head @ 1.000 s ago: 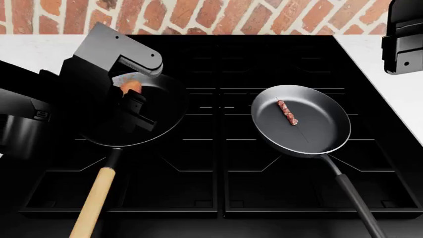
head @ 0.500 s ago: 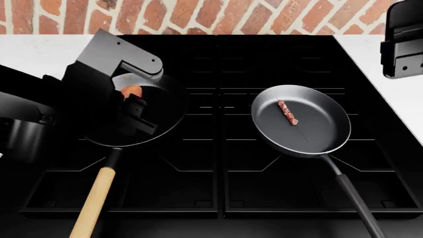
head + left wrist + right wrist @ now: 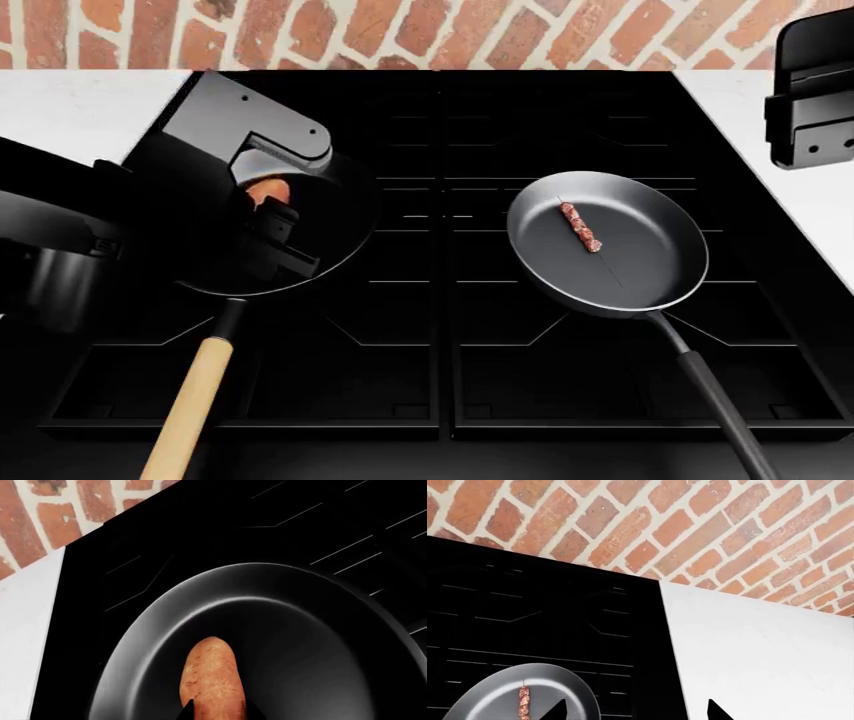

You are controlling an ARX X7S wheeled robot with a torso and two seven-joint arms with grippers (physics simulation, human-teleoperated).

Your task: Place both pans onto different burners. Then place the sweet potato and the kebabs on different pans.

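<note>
sweet potato [image 3: 212,680] in black pan [image 3: 300,645] (kebabs [image 3: 579,227] apart)

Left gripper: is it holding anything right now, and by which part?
The left gripper appears to grip the orange-brown oval sweet potato by its near end, over the black wooden-handled pan; whether it is actually clamped cannot be told. The right gripper holds nothing.

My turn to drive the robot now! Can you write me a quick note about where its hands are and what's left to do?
Left gripper: low over the black pan, sweet potato between its fingertips; can't tell if it's let go.
Right gripper: open, empty, raised over the counter.
Done: both pans on separate burners; kebabs lie in the grey pan.
Left: make sure the potato rests in the pan, then lift the left arm away.
</note>
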